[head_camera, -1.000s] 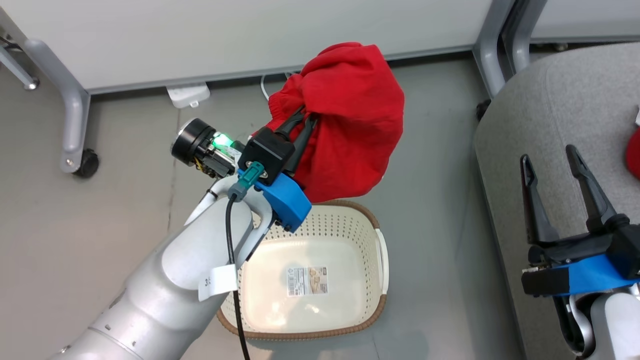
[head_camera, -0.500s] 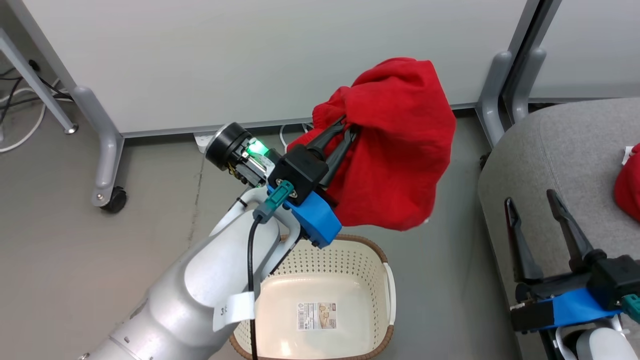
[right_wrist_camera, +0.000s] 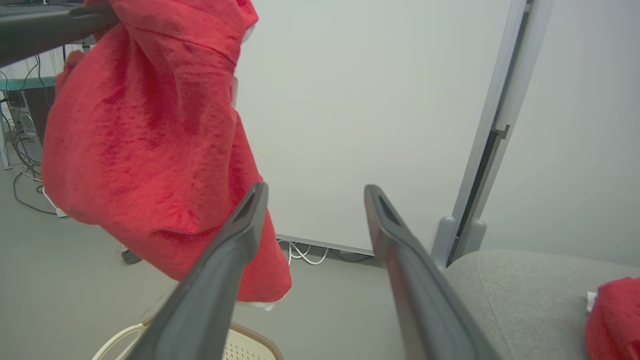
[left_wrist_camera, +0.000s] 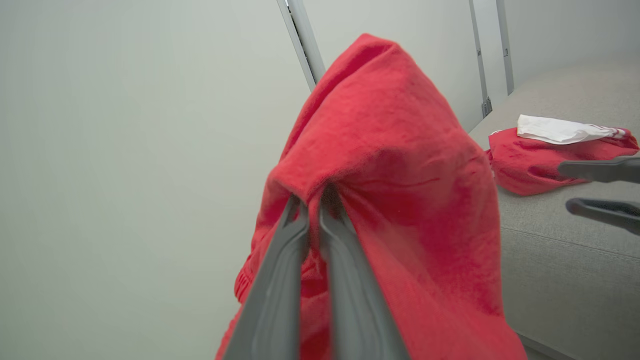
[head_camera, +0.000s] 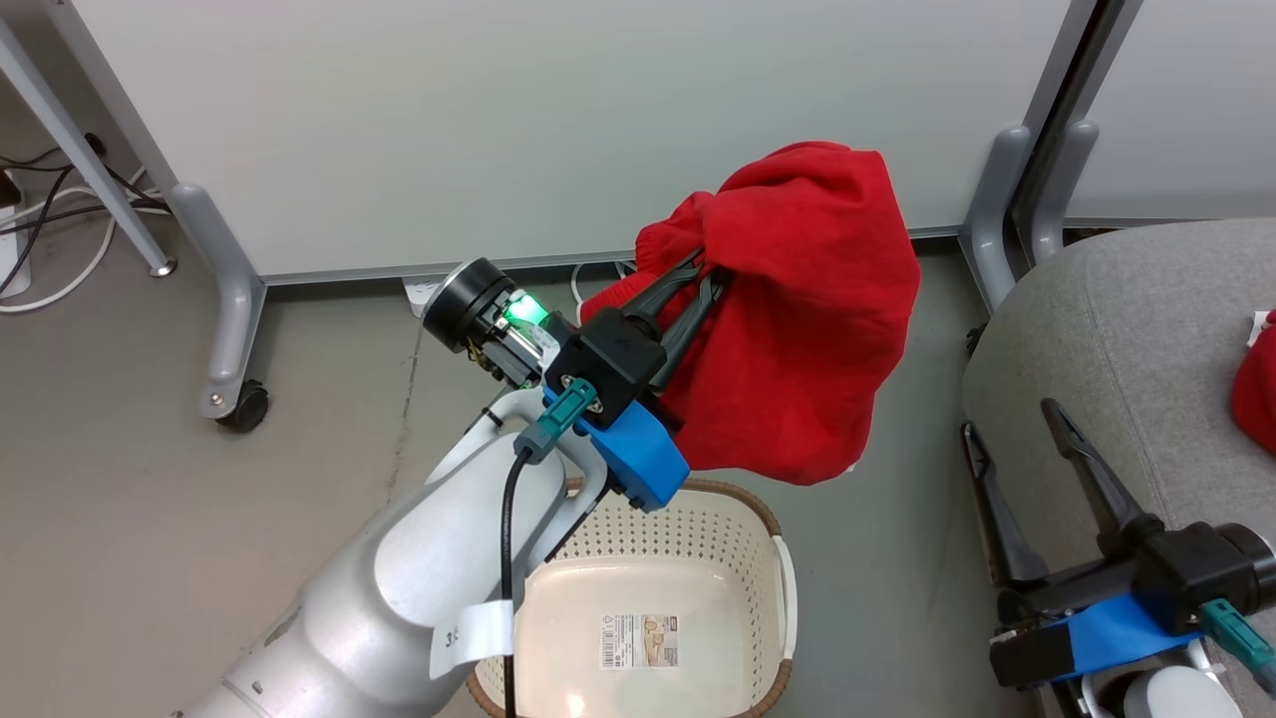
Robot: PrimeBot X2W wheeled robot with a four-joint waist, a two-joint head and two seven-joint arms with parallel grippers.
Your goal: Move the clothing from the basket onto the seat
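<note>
Grey floor (head_camera: 150,499) runs up to a pale partition (head_camera: 498,120). There are two red garments. One garment (head_camera: 807,329) hangs above the single basket (head_camera: 698,534), pinched in the nearly closed left gripper (head_camera: 703,274). The other garment (head_camera: 1258,384) lies on the one grey seat (head_camera: 1126,329). The right gripper (head_camera: 1007,417) hovers by the seat's edge, fingers spread wide, holding nothing.

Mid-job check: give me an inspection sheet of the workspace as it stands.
Surface: grey floor; grey seat at right.
Job's things: held garment hangs from left gripper above basket; second garment lies on seat; basket's visible inside holds just a label.
Clutter: nothing seen.
Grippers: left gripper shut on held garment; right gripper open, empty, near seat's edge.
Cables: loose cables on floor, far left; white cable under the panel.
Surroundings: pale partition panels on grey legs, one caster.
</note>
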